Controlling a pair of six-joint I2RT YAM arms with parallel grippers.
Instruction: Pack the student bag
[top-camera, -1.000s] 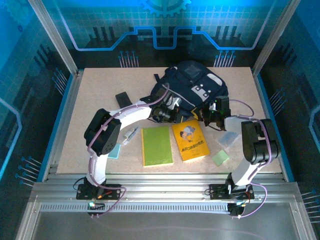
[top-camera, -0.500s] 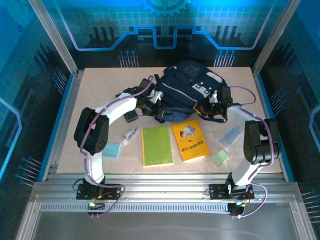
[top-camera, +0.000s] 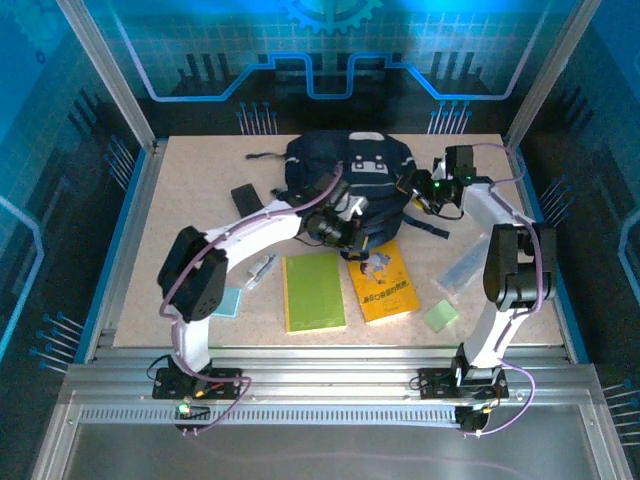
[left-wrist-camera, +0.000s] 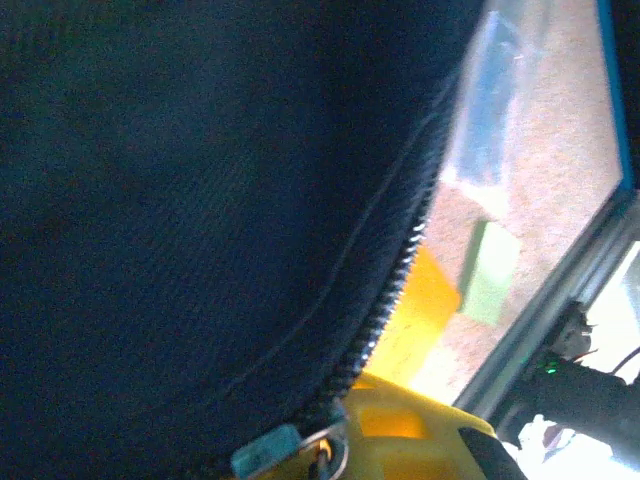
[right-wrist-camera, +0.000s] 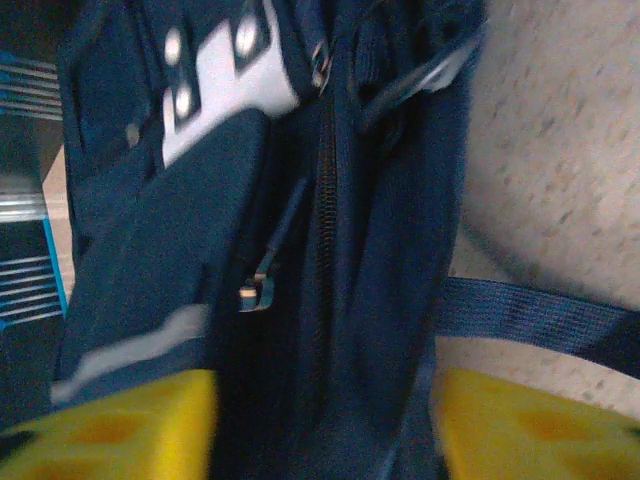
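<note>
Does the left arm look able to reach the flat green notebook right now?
Probably yes: the flat green notebook lies uncovered close beside the left hand, which is up against the dark navy fabric backpack.

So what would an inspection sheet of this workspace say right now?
Surface: beige tabletop, partly covered.
Job's things: student bag at the far middle.
Clutter: green notebook, yellow book, black case, green note and clear pouch lie outside the bag.
End effectors: left end effector at the bag's near edge, state unclear; right end effector open astride the bag's side.
Cables: purple cable along each arm.
Surroundings: metal frame, blue-lit panels.
</note>
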